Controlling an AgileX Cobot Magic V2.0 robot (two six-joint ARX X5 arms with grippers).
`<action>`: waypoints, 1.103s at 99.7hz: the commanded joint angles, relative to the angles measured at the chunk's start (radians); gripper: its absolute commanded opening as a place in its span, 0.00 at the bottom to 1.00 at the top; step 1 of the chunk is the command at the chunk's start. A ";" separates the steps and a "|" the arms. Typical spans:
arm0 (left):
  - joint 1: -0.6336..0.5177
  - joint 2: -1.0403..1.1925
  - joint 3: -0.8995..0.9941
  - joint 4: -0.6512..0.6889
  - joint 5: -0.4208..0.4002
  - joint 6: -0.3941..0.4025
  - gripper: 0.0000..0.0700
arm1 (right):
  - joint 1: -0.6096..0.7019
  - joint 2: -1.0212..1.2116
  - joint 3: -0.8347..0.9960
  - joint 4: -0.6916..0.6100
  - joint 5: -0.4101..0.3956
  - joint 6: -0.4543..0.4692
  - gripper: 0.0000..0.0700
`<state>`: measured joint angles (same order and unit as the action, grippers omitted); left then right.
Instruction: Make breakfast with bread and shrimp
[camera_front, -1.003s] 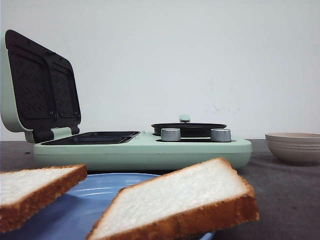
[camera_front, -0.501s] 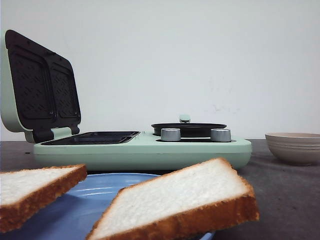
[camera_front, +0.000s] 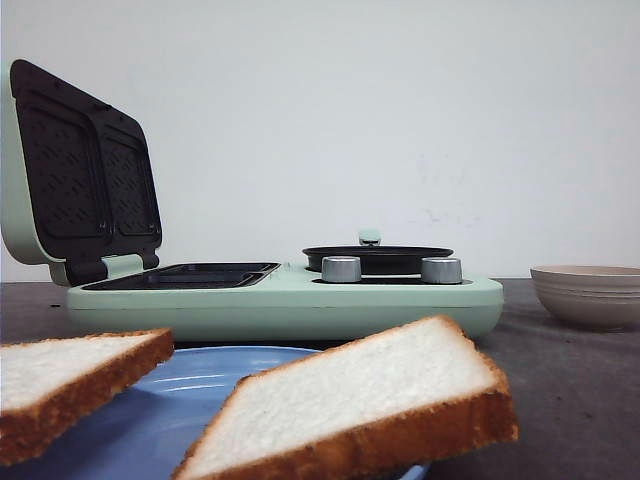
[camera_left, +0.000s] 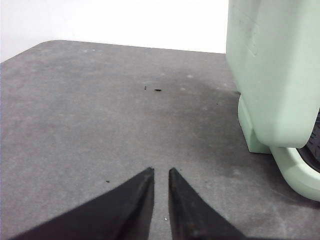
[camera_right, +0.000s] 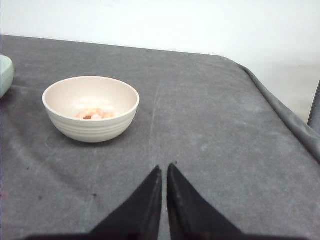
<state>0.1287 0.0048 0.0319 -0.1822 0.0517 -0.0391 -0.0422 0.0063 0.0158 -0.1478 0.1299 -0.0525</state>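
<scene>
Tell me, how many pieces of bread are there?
2. One bread slice leans on the left of the blue plate; the other leans on its right. None appear hidden.

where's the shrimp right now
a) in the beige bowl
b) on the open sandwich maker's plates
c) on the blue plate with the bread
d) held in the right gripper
a: the right wrist view shows the small orange-pink shrimp lying at the bottom of the beige bowl, with the right gripper nearly closed, empty, and short of the bowl.
</scene>
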 joint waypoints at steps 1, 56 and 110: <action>0.002 -0.002 -0.018 -0.003 0.000 0.011 0.00 | -0.002 -0.003 -0.003 0.021 -0.014 0.078 0.01; 0.002 -0.002 -0.010 -0.009 0.039 -0.375 0.00 | -0.002 -0.003 0.000 0.165 -0.131 0.464 0.01; -0.001 0.072 0.138 0.040 0.307 -0.480 0.01 | -0.002 0.047 0.281 0.037 -0.289 0.426 0.01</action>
<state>0.1287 0.0452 0.1223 -0.1543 0.3145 -0.5171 -0.0422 0.0238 0.2401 -0.0635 -0.1570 0.3908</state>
